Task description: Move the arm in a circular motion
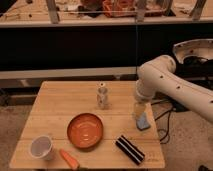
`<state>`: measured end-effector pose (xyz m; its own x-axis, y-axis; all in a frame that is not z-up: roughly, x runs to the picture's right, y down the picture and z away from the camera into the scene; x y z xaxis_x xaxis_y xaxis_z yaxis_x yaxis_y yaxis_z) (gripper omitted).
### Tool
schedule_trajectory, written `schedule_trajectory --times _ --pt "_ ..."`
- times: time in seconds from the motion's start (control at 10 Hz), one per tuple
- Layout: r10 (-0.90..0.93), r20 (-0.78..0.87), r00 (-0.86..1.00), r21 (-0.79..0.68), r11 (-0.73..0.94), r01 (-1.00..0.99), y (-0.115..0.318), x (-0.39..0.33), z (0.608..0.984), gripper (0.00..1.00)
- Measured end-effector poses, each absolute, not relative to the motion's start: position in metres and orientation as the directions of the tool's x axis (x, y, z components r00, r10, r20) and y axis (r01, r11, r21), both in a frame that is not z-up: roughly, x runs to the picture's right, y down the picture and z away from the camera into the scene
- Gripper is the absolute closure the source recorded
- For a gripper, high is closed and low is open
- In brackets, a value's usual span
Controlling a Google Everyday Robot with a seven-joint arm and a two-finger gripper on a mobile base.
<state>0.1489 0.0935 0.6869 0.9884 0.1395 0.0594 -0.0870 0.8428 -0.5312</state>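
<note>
- While its thick cream-white links reach in from the right edge, the arm (pixel 172 85) bends at a rounded elbow up and to the right of the bowl (pixel 85 131), then drops to a narrow pale tip.
- The hand (pixel 138 111) hangs at that tip, right of the bowl and a little farther back. I cannot tell whether it is spread or pressed together.
- A blue sponge (pixel 143 122) lies right of the bowl, directly under the hand. The tip overlaps its back edge in this view, and I cannot tell whether they touch.
- A small white bottle (pixel 102 96) stands upright behind the bowl, well apart from the hand.
- A black block (pixel 130 149) with pale stripes lies at a slant to the front right of the bowl.
- A white cup (pixel 42 147) stands upright to the front left of the bowl.
- An orange piece (pixel 69 158) lies in front of the bowl, just beside the cup.
- The worktop (pixel 55 107) is pale wood and carries the orange bowl in its front middle.
- Dark cables (pixel 162 117) hang beyond the worktop's edge, far right of the bowl.
</note>
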Motion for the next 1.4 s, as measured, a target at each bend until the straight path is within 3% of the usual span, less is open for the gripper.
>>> schedule_trajectory --times 0.4,0.7,1.2,1.4 --pt "0.149 0.005 0.989 -0.564 0.817 -0.120 0.135 0.131 0.653 0.20" --pt "0.119 0.007 0.993 -0.573 0.815 -0.094 0.140 0.086 0.647 0.20" --pt "-0.004 0.135 0.991 -0.565 0.821 0.081 0.111 -0.007 0.661 0.20" --pt "-0.088 0.209 0.974 -0.543 0.818 0.191 0.074 -0.038 0.686 0.20"
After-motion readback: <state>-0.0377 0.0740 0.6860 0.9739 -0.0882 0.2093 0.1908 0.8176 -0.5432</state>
